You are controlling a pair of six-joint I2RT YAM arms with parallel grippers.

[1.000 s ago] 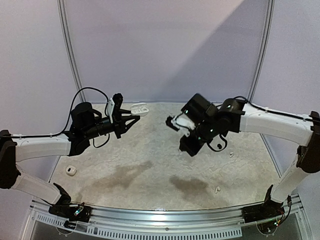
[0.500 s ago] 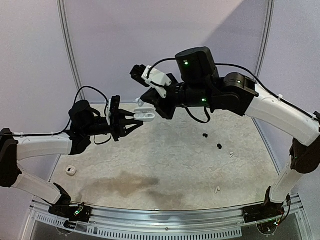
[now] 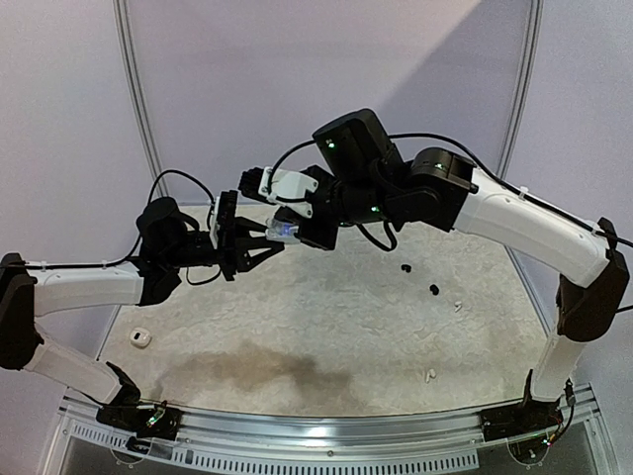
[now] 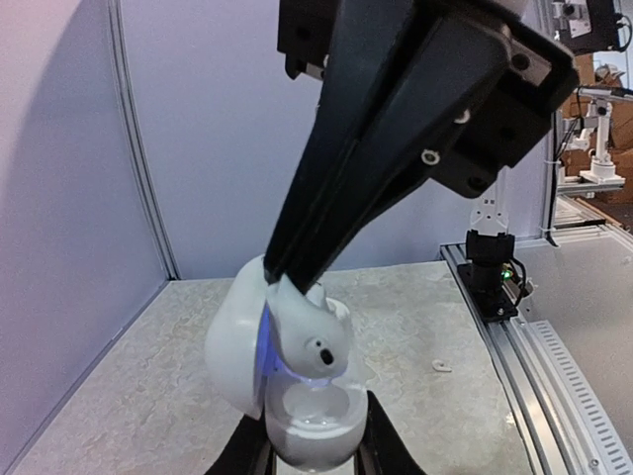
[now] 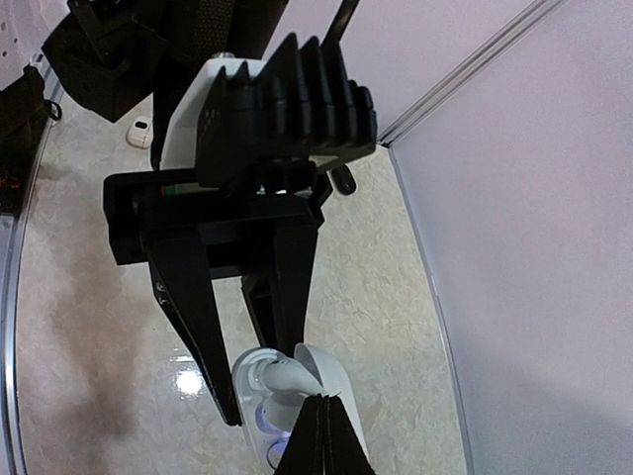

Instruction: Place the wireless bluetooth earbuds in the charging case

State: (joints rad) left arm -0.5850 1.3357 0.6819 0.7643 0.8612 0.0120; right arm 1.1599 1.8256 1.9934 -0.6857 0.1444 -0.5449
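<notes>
The left hand (image 3: 267, 240) is clamped on the lower half of a white pebble-shaped plastic charging case (image 4: 302, 437), one black finger on each side of it. It holds the case in the air with the lid swung open toward the far wall. A blue glow shows inside the case near the hinge.

The right hand (image 4: 281, 281) reaches in from the right, slanting down, beside the left hand. Its two long black fingers are pressed together on the stem of a white elongated plastic earbud (image 4: 313, 342). The bulb of this earbud hangs just under the right hand's fingertips, in the mouth of the open case between lid and base. One bare socket shows below it. I cannot tell whether the earbud is seated.

Well below both hands lies the mottled beige worktop (image 3: 326, 336). To the right of the right hand, two black roundish earbuds (image 3: 405, 267) lie near each other. Two more white earbuds (image 3: 457, 306) lie farther toward the right arm's base. A second white pebble-shaped case (image 3: 139, 338) rests below the left arm.
</notes>
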